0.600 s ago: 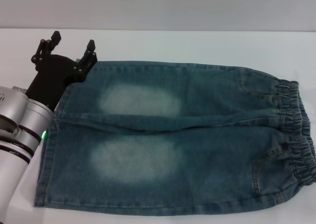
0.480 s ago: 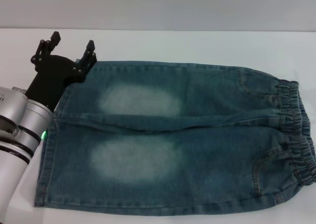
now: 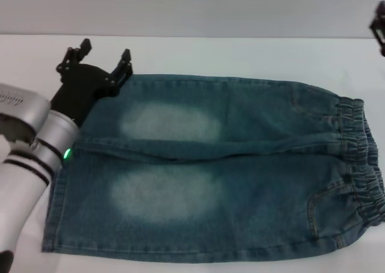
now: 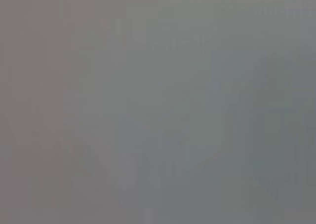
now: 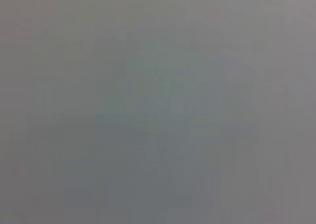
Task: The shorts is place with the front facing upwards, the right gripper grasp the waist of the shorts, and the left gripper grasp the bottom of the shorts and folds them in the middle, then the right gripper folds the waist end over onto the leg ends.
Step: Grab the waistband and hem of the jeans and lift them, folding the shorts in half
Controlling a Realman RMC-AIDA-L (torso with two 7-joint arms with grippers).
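Denim shorts (image 3: 222, 165) spread flat on our white tabletop (image 3: 240, 53), front up.
We see faded pale patches on both legs and a ruffled elastic waist end (image 3: 364, 159) at right. Our left gripper (image 3: 105, 55) hangs open-fingered at the far hem corner; the right gripper (image 3: 379, 23) barely peeks in, can't tell its fingers.

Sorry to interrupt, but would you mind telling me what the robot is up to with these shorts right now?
A pair of blue denim shorts lies flat on the white table, leg ends toward the robot's left and waist end toward its right. The left gripper hovers open at the far corner of the leg hems, holding nothing. The right gripper barely shows at the edge, beyond the waistband. No fold has been made yet.
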